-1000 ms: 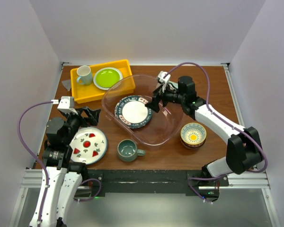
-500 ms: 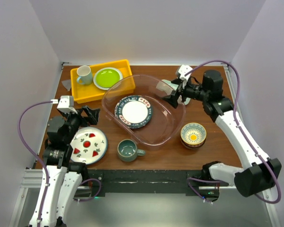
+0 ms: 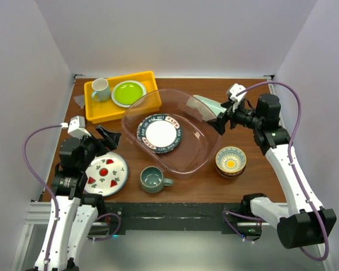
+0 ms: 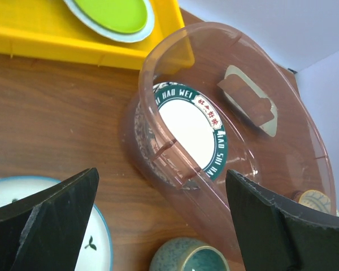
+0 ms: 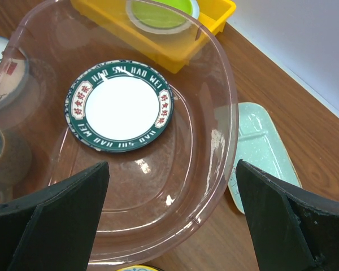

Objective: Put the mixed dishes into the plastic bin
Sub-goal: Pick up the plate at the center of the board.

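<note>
Sitting at centre of surface (image 3: 260, 96), top view: plastic bin (image 3: 193, 148) holding green-rimmed plate (image 3: 160, 134); fruit-marked plate (image 3: 105, 173) lying at its 8 o'clock, mug (image 3: 153, 179) at 6, bowls (image 3: 230, 160) at 4, pale-green tray (image 3: 206, 106) at 2. Left wrist: left tool (image 4: 161, 226) gaping wide, empty. Right wrist: right tool (image 5: 172, 220) gaping wide, empty.

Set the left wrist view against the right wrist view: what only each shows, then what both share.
Left wrist only: the left gripper, open, and the grey-green mug unobstructed. Right wrist only: the right gripper, open, and the pale-green tray seen directly, on the table beside the plastic bin. Both: the bin, the dark-rimmed plate inside it, the yellow tray and lime-green plate.
</note>
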You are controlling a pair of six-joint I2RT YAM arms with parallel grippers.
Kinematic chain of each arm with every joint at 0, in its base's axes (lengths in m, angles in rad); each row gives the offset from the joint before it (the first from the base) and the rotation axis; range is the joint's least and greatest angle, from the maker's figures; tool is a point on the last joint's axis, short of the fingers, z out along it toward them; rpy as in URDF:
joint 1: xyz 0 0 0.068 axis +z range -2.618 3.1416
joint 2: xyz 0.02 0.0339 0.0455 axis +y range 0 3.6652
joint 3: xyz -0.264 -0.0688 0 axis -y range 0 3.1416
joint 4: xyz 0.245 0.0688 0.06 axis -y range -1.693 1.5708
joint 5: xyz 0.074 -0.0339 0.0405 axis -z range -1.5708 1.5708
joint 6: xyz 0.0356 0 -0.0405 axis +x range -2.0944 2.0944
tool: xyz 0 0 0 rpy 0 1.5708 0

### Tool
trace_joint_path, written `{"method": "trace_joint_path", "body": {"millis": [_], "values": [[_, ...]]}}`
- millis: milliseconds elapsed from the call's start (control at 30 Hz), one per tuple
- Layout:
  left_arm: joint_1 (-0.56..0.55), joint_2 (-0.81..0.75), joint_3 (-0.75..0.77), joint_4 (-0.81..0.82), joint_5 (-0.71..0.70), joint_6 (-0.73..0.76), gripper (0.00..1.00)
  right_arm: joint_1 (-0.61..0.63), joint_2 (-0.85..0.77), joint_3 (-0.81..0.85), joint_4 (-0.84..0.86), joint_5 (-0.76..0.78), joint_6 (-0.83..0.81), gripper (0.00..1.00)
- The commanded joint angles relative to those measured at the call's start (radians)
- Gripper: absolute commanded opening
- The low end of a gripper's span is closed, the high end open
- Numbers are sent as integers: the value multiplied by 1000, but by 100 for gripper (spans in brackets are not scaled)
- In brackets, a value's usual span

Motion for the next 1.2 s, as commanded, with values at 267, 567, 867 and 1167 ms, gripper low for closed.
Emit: {"method": "trace_joint_path", "body": {"millis": [267,567,867,1167], "values": [[-3,53,33,-129,-218,-181,100,0,-16,3,14,29,-19,98],[-3,84,4,-186,-339,-254,100,0,-7,-2,9,26,-29,98],[-3,157,-10,-216,-410,-316,100,-1,2,-5,9,25,-36,98],[-3,232,-16,-212,-425,-359,100,0,7,-5,5,26,-46,98]]}}
